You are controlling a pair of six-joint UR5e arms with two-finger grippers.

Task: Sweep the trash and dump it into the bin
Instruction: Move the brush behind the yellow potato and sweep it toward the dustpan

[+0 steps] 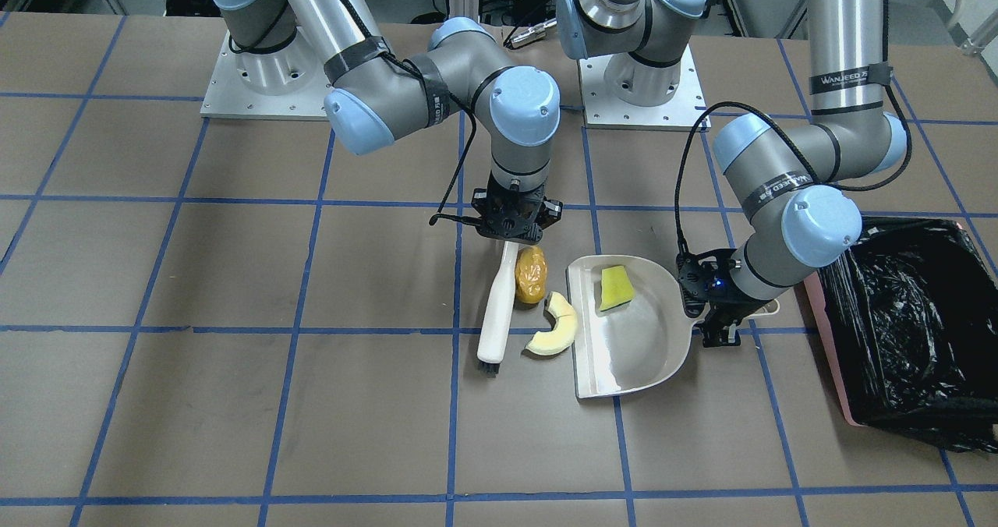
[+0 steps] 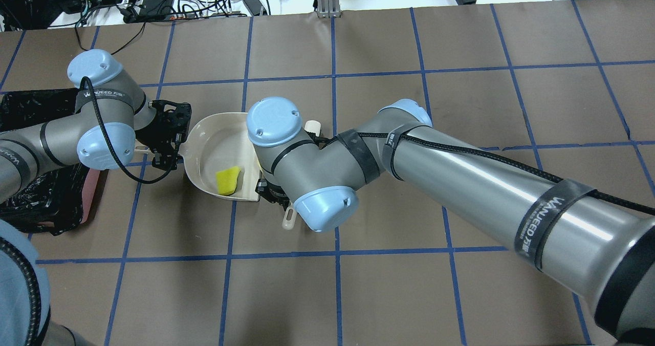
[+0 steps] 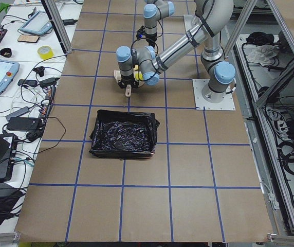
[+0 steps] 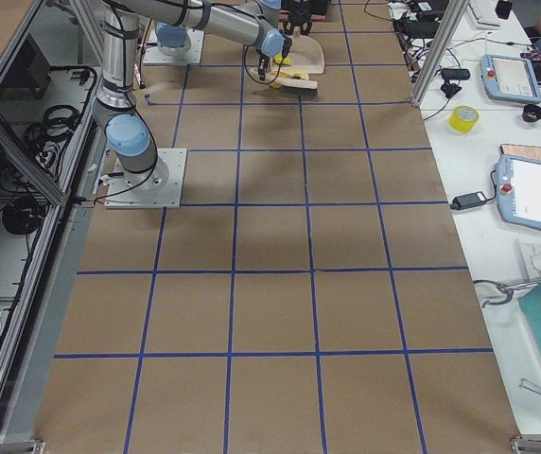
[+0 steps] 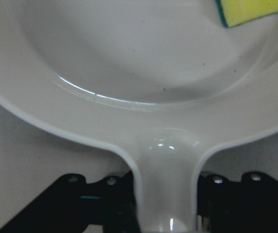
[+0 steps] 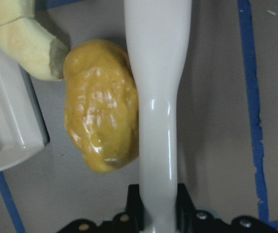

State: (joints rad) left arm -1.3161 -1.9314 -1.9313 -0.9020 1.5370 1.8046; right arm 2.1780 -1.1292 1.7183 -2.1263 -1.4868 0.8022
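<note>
While my right gripper (image 1: 511, 238) is clamped on the handle of the white brush (image 1: 496, 316), which is held with its handle up off the table (image 1: 234, 277) near the dustpan's (image 1: 639, 348) open mouth, the glossy orange-brown lump (image 1: 530, 275) rests against that handle on the side facing the dustpan. Nearer the dustpan, the pale yellow crescent slice (image 1: 555, 326) lies just at its open lip. Inside the dustpan, by its back wall, sits the yellow-green wedge (image 1: 614, 288). My left gripper (image 1: 729, 320) is closed around the dustpan's handle. Beyond that handle stands the bin (image 1: 904, 324), lined with black plastic.
</note>
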